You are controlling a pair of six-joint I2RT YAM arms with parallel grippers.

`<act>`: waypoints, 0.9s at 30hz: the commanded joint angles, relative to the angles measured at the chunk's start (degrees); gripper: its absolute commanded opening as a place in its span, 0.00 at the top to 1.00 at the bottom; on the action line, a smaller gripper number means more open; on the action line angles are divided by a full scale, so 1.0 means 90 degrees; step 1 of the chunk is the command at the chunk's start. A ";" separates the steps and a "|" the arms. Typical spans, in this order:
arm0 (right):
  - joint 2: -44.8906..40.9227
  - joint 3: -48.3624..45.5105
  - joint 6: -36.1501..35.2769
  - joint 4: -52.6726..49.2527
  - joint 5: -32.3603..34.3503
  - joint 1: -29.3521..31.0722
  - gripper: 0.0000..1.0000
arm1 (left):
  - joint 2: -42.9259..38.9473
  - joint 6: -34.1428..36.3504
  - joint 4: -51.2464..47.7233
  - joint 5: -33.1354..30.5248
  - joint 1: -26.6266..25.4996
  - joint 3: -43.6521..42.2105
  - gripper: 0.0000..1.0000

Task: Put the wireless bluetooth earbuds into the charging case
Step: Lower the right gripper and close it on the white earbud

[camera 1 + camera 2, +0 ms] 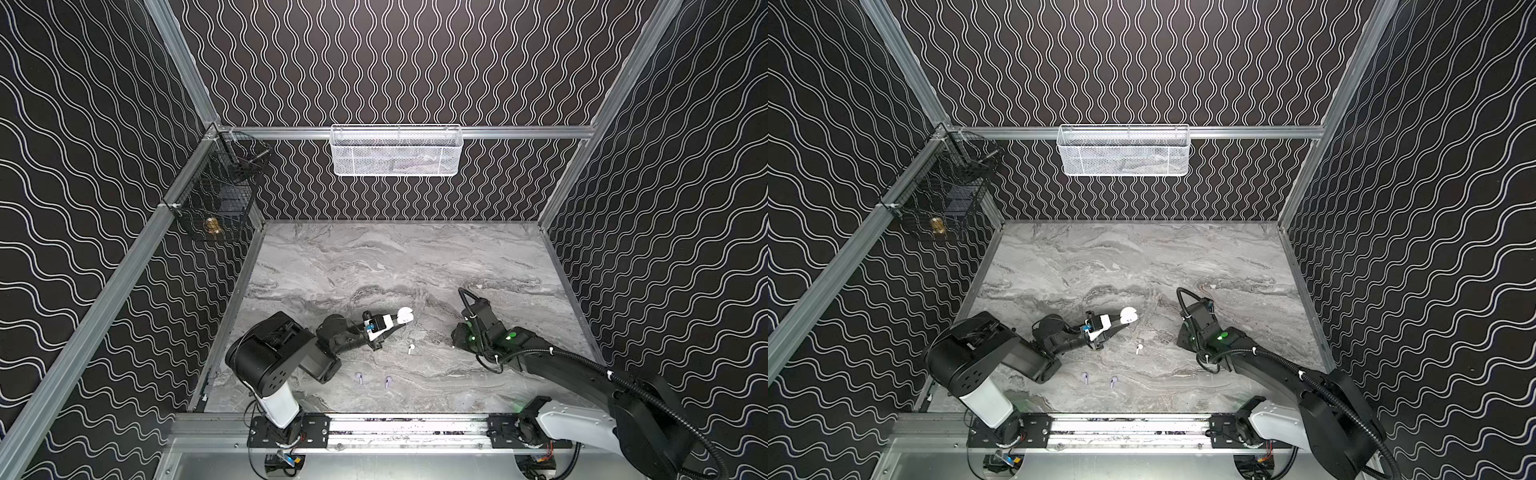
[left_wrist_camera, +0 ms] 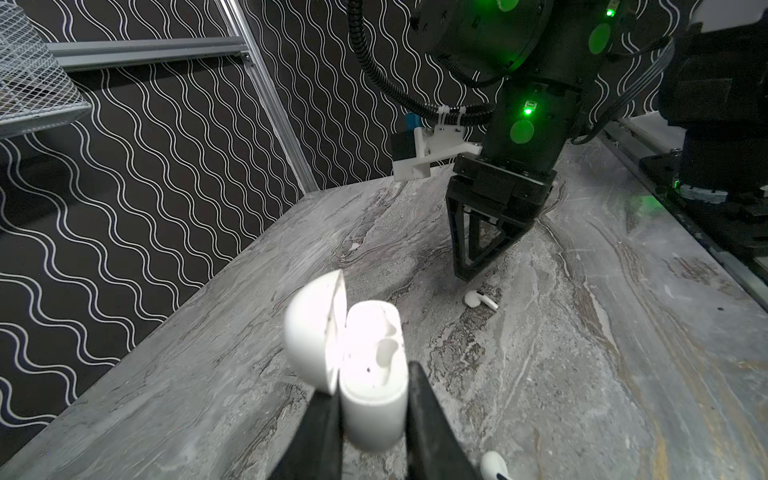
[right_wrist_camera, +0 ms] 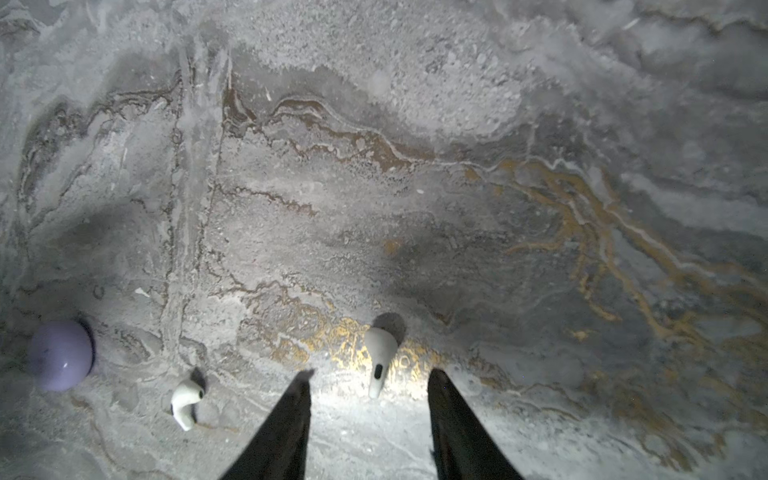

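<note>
Clenching the left claw [image 2: 371, 388] on the open case [image 1: 405, 315], mid-frame in both top views. Holding the right claw [image 3: 371, 372] released just over 1 white earbud [image 3: 380, 359] on the surface [image 3: 498, 208], right of centre.

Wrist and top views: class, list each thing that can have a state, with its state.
White case: lid open.
Left gripper: shut on white case.
Right gripper: open.
White earbud between its jaws: lying loose.
Other white earbud: loose.
Lavender earbuds: both loose.
Lavender case: looks closed.
</note>
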 commanded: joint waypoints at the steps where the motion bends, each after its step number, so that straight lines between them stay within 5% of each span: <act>1: 0.0089 0.0068 -0.0028 -0.0087 0.0106 0.0009 0.52 | 0.0039 0.0044 0.0227 0.0042 -0.0005 0.0022 0.82; 14: 0.0048 0.0271 -0.0170 0.0348 0.0199 0.0580 0.56 | 0.0079 0.0028 0.0224 -0.0103 0.0000 0.0057 0.82; 27: 0.1542 0.1227 -0.0071 0.0711 0.0224 0.1492 0.59 | 0.0073 0.0004 0.0223 -0.0241 0.0010 0.0069 0.82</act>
